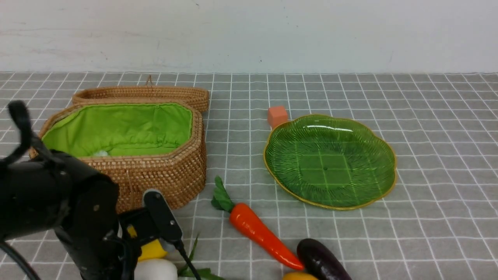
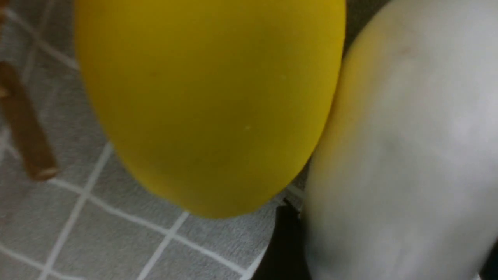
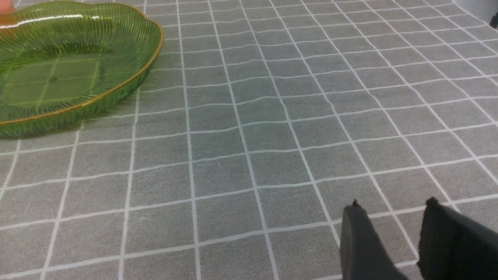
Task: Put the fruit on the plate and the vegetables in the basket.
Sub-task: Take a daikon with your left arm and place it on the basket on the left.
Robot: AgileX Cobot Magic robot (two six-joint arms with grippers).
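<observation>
My left gripper (image 2: 389, 237) is low at the table's near left, its jaws wide apart on either side of the white radish (image 2: 404, 147) (image 1: 155, 270), which rests on the cloth. One black finger (image 1: 163, 219) shows in the front view. The yellow lemon (image 2: 210, 105) (image 1: 152, 249) lies against the radish. An orange carrot (image 1: 258, 231), a dark purple eggplant (image 1: 321, 260) and the tip of the mango (image 1: 299, 276) lie at the near middle. The wicker basket (image 1: 163, 171) stands open at the left. The green plate (image 1: 385, 182) (image 3: 116, 91) holds nothing. My right gripper (image 3: 393, 203) is open over bare cloth.
The basket's lid (image 1: 155, 94) lies behind the basket. A small orange cube (image 1: 277, 115) sits at the plate's far edge. A grey checked cloth (image 1: 447, 128) covers the table, with a white wall behind. The left arm's body (image 1: 50, 194) hides the near left corner.
</observation>
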